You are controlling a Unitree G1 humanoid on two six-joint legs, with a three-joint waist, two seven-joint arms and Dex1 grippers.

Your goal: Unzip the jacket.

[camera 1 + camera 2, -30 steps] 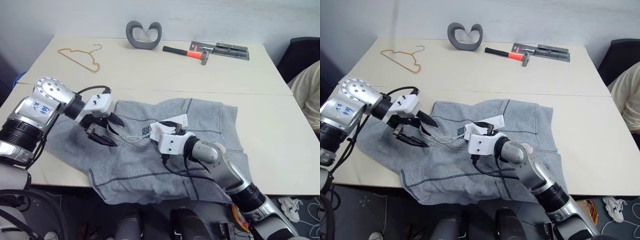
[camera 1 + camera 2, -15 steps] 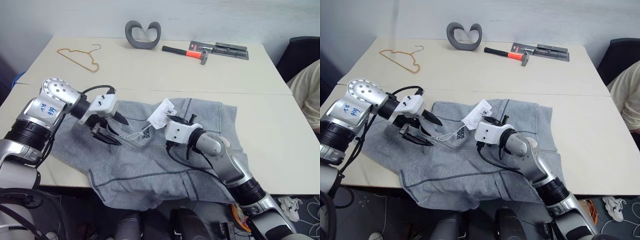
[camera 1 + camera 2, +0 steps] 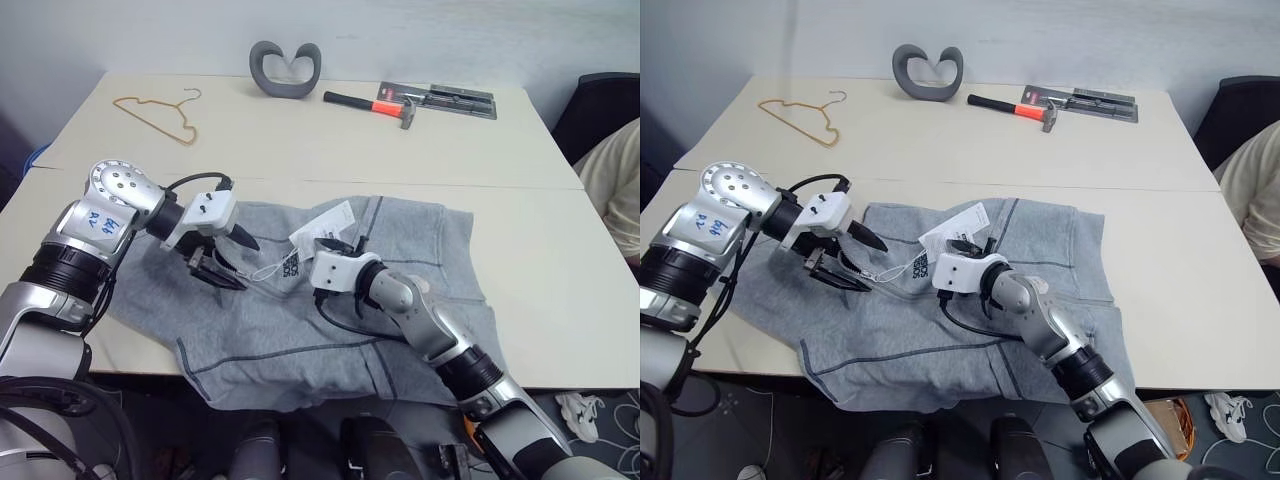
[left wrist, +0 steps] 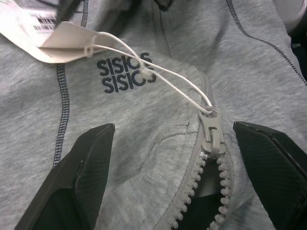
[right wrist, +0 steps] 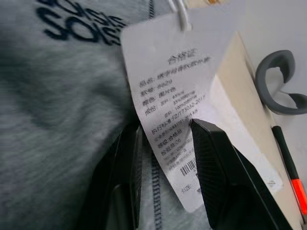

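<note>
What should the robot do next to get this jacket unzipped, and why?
Probably close the open left claw on the zipper pull: it sits between those fingers, ungripped, the zip barely parted. The right claw is partly open around the paper tag tied to that pull.

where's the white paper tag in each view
Left eye view: paper tag mid-picture, on the jacket, just above the right gripper.
Right eye view: mid-picture, same spot.
Left wrist view: upper corner, its string running to the zipper pull.
Right wrist view: centre, between the fingers.
Shared landmark: the dark chest logo.
</note>
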